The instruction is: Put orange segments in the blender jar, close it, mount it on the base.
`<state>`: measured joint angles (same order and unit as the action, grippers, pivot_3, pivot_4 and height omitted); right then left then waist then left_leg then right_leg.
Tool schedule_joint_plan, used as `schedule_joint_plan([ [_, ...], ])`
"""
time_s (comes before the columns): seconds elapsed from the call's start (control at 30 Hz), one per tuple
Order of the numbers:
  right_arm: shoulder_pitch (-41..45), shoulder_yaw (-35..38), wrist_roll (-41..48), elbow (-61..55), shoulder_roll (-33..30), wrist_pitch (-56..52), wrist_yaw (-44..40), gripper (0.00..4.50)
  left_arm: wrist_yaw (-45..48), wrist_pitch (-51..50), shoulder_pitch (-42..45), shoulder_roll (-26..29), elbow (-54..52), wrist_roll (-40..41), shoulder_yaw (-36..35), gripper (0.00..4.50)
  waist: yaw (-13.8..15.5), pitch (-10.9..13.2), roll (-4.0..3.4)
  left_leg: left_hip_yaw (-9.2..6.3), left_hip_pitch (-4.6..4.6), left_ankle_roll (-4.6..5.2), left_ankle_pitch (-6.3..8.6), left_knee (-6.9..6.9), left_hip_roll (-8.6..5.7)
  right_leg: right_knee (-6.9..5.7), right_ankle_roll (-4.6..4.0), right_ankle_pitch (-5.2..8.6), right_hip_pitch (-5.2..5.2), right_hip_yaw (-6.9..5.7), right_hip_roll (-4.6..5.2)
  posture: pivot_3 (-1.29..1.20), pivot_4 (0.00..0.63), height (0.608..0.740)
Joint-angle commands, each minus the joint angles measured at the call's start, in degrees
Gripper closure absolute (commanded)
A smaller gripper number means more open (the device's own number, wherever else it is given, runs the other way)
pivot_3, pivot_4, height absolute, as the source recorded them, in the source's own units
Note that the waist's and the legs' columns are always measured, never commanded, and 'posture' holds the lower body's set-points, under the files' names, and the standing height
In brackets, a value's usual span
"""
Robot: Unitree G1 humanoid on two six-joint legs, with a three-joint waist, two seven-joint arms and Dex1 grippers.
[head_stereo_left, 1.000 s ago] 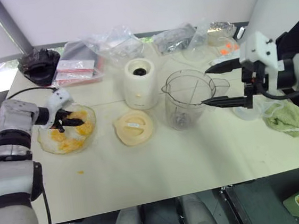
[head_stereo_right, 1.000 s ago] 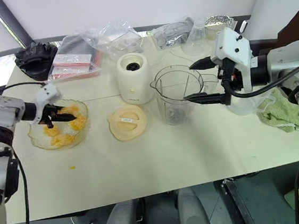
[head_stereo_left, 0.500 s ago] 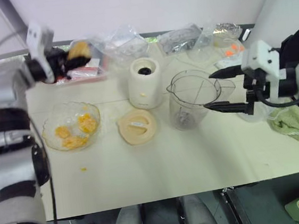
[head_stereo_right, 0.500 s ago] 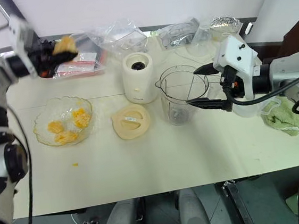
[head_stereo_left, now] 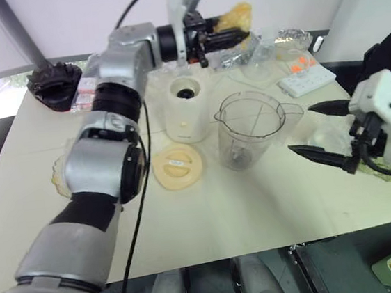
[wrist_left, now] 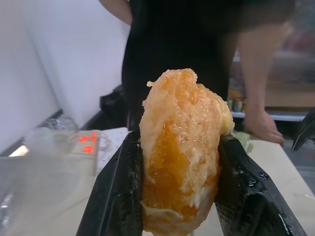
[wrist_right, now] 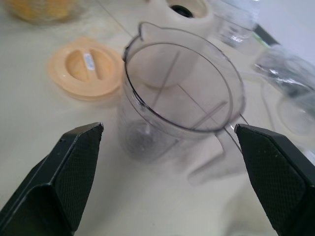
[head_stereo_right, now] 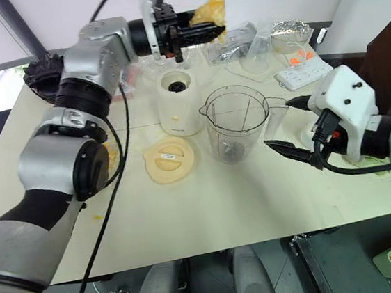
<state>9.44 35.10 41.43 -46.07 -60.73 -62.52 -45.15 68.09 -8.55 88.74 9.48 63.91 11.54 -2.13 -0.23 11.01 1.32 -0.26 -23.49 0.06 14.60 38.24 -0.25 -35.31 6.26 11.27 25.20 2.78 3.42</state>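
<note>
Grippers first: our left gripper [head_stereo_left: 229,36] is raised high over the back of the table [head_stereo_left: 210,222], pointing level toward our right, its two black fingers [wrist_left: 115,196] clamped on one glistening orange segment [wrist_left: 179,147]. Our right gripper [head_stereo_left: 320,133] hangs just beside the blender jar's handle side with its jaws spread wide and nothing between them.

Largest to smallest on the cream table: the base [head_stereo_left: 186,109] stands upright toward the back, black socket up. Just beside it, on our right, the clear blender jar [head_stereo_left: 249,137] stands upright and uncovered, dark blades visible at its bottom. The flat peach lid [head_stereo_left: 177,166] lies in front of the base, close to the jar but apart from it. A glass bowl with more segments [wrist_right: 47,9] sits to our left of the lid.
</note>
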Motion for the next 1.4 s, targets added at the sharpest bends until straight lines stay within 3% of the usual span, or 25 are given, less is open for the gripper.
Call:
schedule_joint_plan([
  [0.03, -3.1, 10.1, 3.3, -6.7, 1.6, -5.4, 2.8, 0.00, 0.5, 4.0, 2.3, -3.1, 3.5, -3.3, 2.3, 2.72, 0.2, 0.0, 0.00, -0.01, -0.01, 0.00, 0.00, 0.00, 0.00, 0.01, 0.00, 0.00, 0.00, 0.00, 0.00, 0.00, 0.150, 0.740],
  [0.27, -8.3, 20.3, 8.6, -13.1, 4.5, -10.9, 6.3, 0.00, 0.0, 9.8, -1.3, -7.2, 7.3, -9.7, 6.8, 2.72, 0.8, 0.0, 0.01, 0.05, -0.03, 0.00, 0.00, 0.01, -0.01, 0.12, -0.03, 0.01, -0.02, 0.04, 0.01, 0.00, 0.150, 0.740],
  [0.73, -12.8, 23.1, 17.1, -13.7, 4.0, -8.8, 14.0, 0.00, 0.8, 12.7, -3.7, -9.2, 8.4, -12.7, 7.3, 2.72, 0.9, 0.0, 0.02, 0.02, -0.03, 0.00, 0.00, 0.00, -0.01, 0.14, -0.17, 0.10, -0.05, 0.04, 0.01, 0.00, 0.150, 0.740],
  [0.93, -14.7, 23.1, 19.0, -13.4, 3.5, -7.1, 15.9, 0.00, 0.9, 12.1, -3.5, -9.5, 8.2, -12.6, 6.8, 0.07, 0.9, 0.0, 0.03, 0.01, -0.03, 0.00, 0.00, 0.01, -0.01, 0.14, -0.17, 0.10, -0.06, 0.04, 0.02, 0.00, 0.150, 0.740],
  [1.17, -19.5, 23.4, 17.6, -13.0, 4.6, -4.0, 16.6, 0.00, 2.9, 12.5, -2.0, -8.4, 7.2, -11.6, 5.8, 0.02, 0.9, 0.0, 0.03, 0.01, -0.03, 0.00, 0.00, 0.01, -0.01, 0.15, -0.18, 0.11, -0.07, 0.04, 0.01, 0.00, 0.150, 0.740],
  [1.4, -28.6, 19.2, 6.5, -8.6, 10.6, 3.8, 16.4, 0.00, 3.6, 5.9, 0.2, -3.2, 1.6, -4.9, -0.8, 0.02, 0.8, 0.0, 0.04, 0.00, -0.03, 0.00, 0.00, -0.01, 0.00, 0.16, -0.15, 0.12, -0.07, 0.04, 0.00, 0.00, 0.150, 0.740],
])
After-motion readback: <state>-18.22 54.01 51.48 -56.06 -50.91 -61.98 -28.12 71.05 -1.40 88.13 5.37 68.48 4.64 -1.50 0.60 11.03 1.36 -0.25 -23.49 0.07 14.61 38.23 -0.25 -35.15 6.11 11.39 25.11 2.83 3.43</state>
